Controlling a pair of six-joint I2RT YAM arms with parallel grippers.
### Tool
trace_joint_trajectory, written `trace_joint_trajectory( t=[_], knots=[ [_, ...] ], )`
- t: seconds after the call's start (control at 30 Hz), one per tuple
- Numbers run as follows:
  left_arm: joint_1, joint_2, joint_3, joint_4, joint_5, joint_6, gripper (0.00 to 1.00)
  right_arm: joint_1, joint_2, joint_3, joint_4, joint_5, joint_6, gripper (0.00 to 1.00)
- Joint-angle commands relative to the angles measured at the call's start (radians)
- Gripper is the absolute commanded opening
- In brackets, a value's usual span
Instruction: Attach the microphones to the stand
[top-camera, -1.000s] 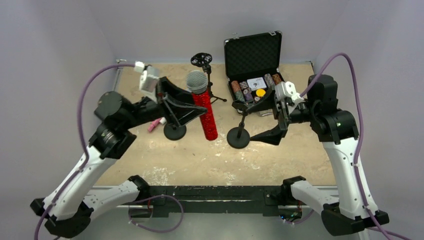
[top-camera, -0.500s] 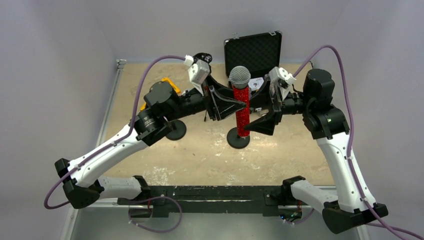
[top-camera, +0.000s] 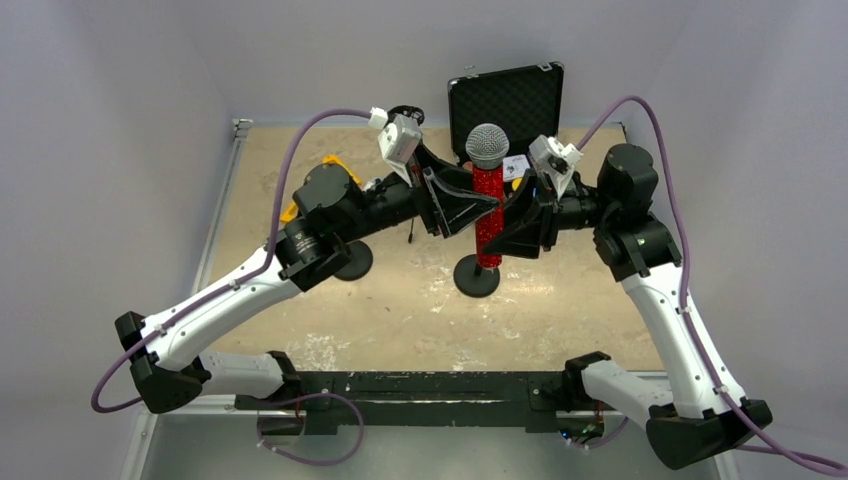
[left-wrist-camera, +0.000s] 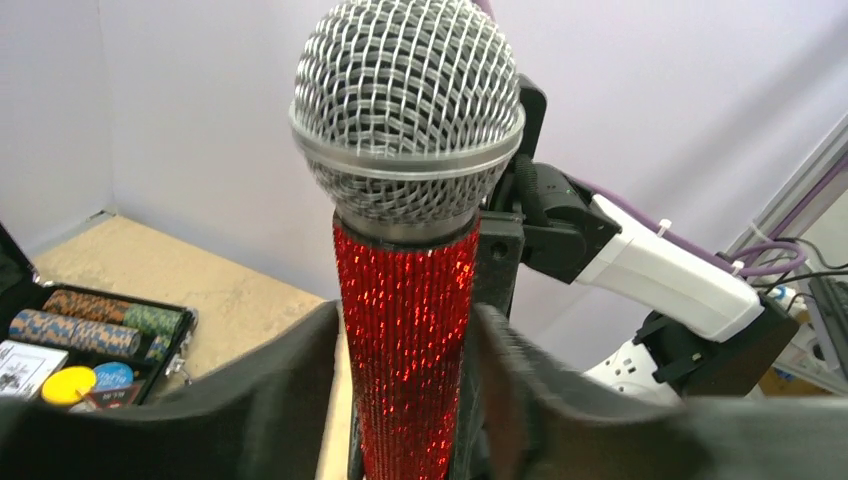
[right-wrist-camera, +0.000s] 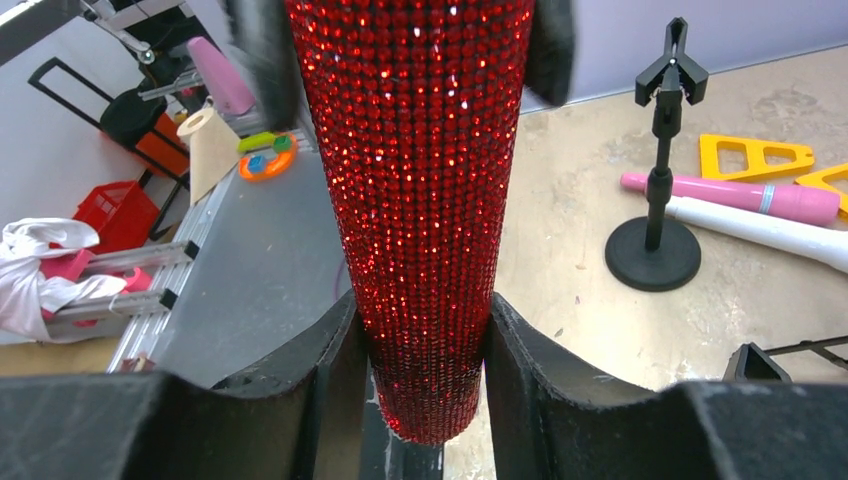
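Observation:
The glittery red microphone (top-camera: 487, 205) with a grey mesh head stands upright over a black stand (top-camera: 477, 277) at mid table. My right gripper (right-wrist-camera: 422, 305) is shut on its lower end, both fingers pressed against the red body, with the stand's post (right-wrist-camera: 410, 462) just below. My left gripper (left-wrist-camera: 405, 318) reaches in from the left, higher on the body, open with narrow gaps on either side. The pink microphone (right-wrist-camera: 740, 198) and the white microphone (right-wrist-camera: 765, 230) lie on the table.
A second black stand (right-wrist-camera: 655, 240) with an empty clip stands next to the lying microphones, beside yellow triangular pieces (right-wrist-camera: 750, 157). Its base (top-camera: 350, 262) sits under my left arm. An open black case (top-camera: 505, 100) with chips stands at the back, and a third stand (top-camera: 403, 115) is left of it.
My left arm carried the red microphone rightwards over the stand. The right gripper moved in and closed on its lower end. The left fingers have just spread apart.

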Motion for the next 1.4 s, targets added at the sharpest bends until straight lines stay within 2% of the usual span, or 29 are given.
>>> trace_joint_trajectory(
  t=[0.0, 0.07, 0.2, 0.43, 0.5, 0.57, 0.6, 0.63, 0.67, 0.7, 0.73, 0.77, 0.87, 0.97, 1.17, 1.37],
  knots=[
    [-0.006, -0.023, -0.011, 0.127, -0.011, -0.083, 0.62, 0.004, -0.017, 0.003, 0.028, -0.037, 0.007, 0.0],
    [-0.006, -0.02, -0.003, 0.116, -0.006, -0.098, 0.68, 0.004, -0.019, 0.006, 0.01, -0.034, -0.012, 0.0],
    [-0.006, 0.012, 0.049, 0.047, 0.019, -0.085, 0.69, 0.006, -0.02, 0.01, -0.018, -0.03, -0.041, 0.0],
    [-0.006, 0.054, 0.126, -0.07, 0.044, -0.054, 0.61, 0.012, -0.022, 0.023, -0.088, -0.001, -0.114, 0.0],
    [-0.006, 0.057, 0.136, -0.081, 0.052, -0.028, 0.38, 0.013, -0.023, 0.022, -0.101, 0.004, -0.131, 0.0],
    [-0.006, 0.057, 0.155, -0.115, 0.059, 0.007, 0.03, 0.014, -0.026, 0.026, -0.128, 0.01, -0.162, 0.0],
    [-0.006, 0.053, 0.165, -0.133, 0.054, 0.025, 0.0, 0.014, -0.028, 0.033, -0.155, 0.02, -0.18, 0.14],
    [-0.005, 0.043, 0.166, -0.176, 0.052, 0.048, 0.0, 0.013, -0.033, 0.043, -0.191, 0.034, -0.239, 0.39],
    [-0.004, 0.025, 0.16, -0.194, 0.049, 0.068, 0.0, 0.014, -0.04, 0.058, -0.235, 0.051, -0.291, 0.52],
    [-0.003, -0.001, 0.153, -0.214, 0.042, 0.088, 0.0, 0.014, -0.049, 0.077, -0.292, 0.069, -0.355, 0.7],
    [0.001, -0.029, 0.145, -0.242, 0.035, 0.111, 0.0, 0.012, -0.057, 0.101, -0.35, 0.092, -0.42, 0.84],
    [0.004, -0.064, 0.133, -0.285, 0.027, 0.131, 0.0, 0.011, -0.067, 0.123, -0.404, 0.123, -0.481, 0.89],
    [0.016, -0.175, 0.081, -0.394, 0.018, 0.19, 0.0, 0.001, -0.093, 0.16, -0.512, 0.237, -0.627, 0.97],
    [0.019, -0.288, 0.017, -0.502, 0.01, 0.25, 0.0, -0.024, -0.107, 0.148, -0.521, 0.307, -0.702, 0.99],
    [0.019, -0.499, -0.163, -0.574, -0.009, 0.311, 0.0, -0.074, -0.033, 0.141, -0.539, 0.319, -1.002, 0.99],
    [0.019, -0.589, -0.272, -0.595, -0.019, 0.293, 0.0, -0.109, 0.147, 0.236, -0.562, 0.265, -1.105, 0.99]
  ],
)
